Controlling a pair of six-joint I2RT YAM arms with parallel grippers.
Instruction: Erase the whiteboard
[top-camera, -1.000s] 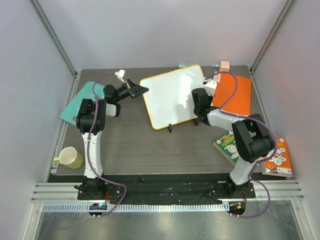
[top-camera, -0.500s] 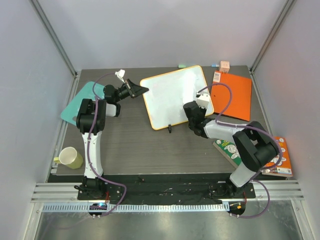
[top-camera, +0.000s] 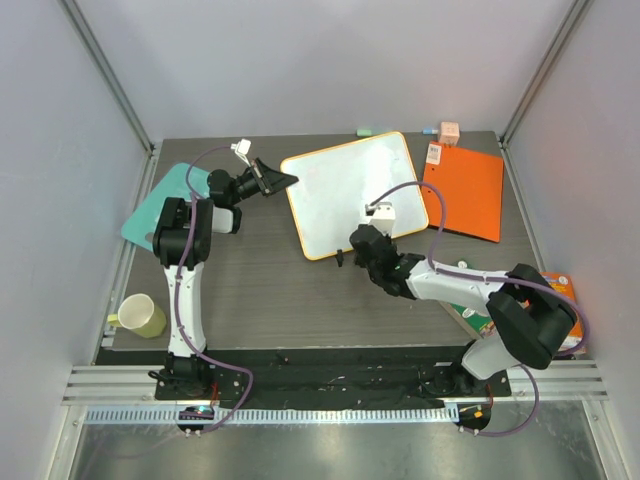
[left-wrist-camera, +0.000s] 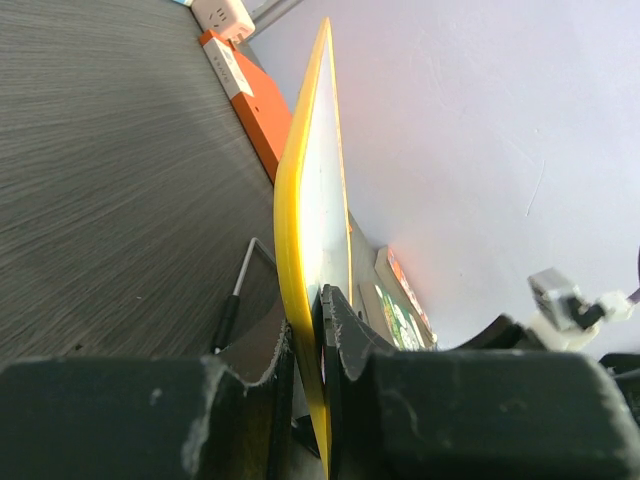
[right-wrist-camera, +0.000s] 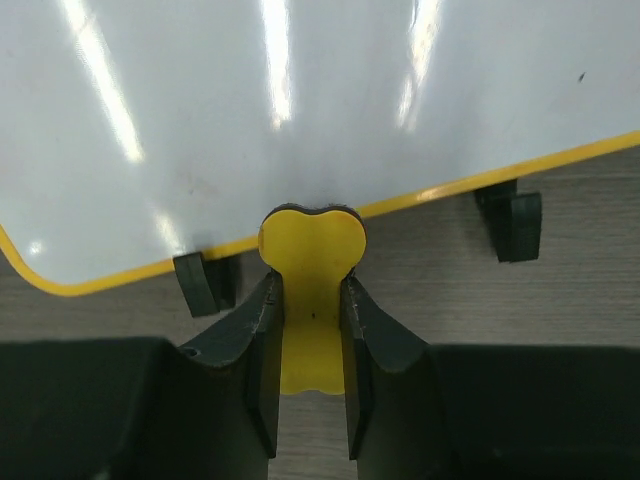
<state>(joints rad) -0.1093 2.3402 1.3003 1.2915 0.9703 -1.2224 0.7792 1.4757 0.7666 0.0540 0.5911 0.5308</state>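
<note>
The whiteboard (top-camera: 345, 190) lies mid-table, white with an orange-yellow rim, and no scribbles show on it. My left gripper (top-camera: 285, 180) is shut on its left edge. In the left wrist view the yellow rim (left-wrist-camera: 300, 220) is clamped between my left gripper's (left-wrist-camera: 308, 320) jaws. My right gripper (top-camera: 347, 252) is at the board's near edge. In the right wrist view my right gripper (right-wrist-camera: 308, 290) is shut on a yellow bone-shaped eraser (right-wrist-camera: 310, 250), whose tip meets the rim of the board (right-wrist-camera: 300, 100).
An orange folder (top-camera: 462, 190) lies right of the board and a teal sheet (top-camera: 165, 200) under the left arm. A green mug (top-camera: 143, 316) stands near left, books (top-camera: 555, 310) near right. Two black feet (right-wrist-camera: 205, 282) sit under the board's near edge.
My right gripper has swept from the board's right side down and left to its near edge, carrying the eraser. The left arm and board have not moved.
</note>
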